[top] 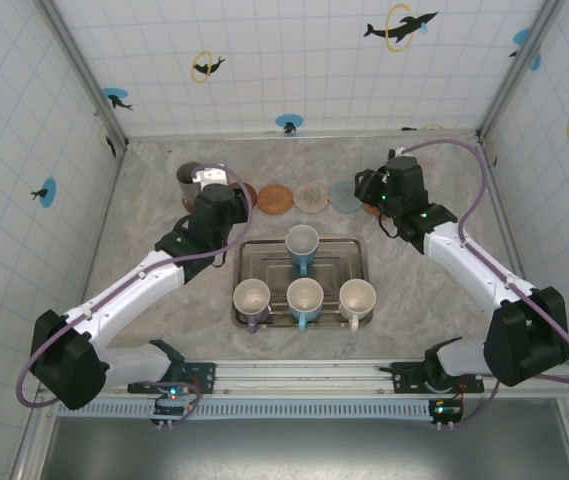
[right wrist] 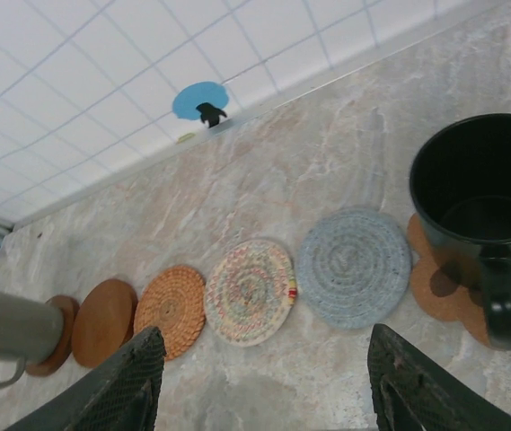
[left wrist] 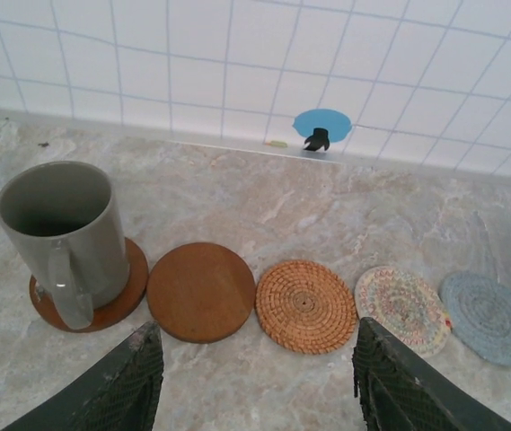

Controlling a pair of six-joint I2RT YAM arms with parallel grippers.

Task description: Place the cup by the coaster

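— At the left end of the coaster row, the grey cup stands upright on a dark round coaster, handle toward the camera. Job done there?

— I'd judge so. At the other end a black cup sits on a cork coaster (flower-shaped, partly in shadow). Between them four coasters lie bare: wooden, rattan, braided, blue.

— And the pincers?

— The left pincer hangs just in front of the wooden and rattan coasters, jaws well apart, nothing between them. The right pincer is likewise wide and empty, near the braided and blue ones.

— What could go wrong?

— Handles. The grey cup's handle sticks out toward the left pincer's nearer finger; a sideways sweep could catch it and drag the cup off its coaster. Same risk for the black cup's handle beside the right pincer.

— Room to move?

— The back wall runs close behind the row, so nothing that way. Bare surface lies between the row and the tray, where four more cups wait; backing straight toward it seems safest.
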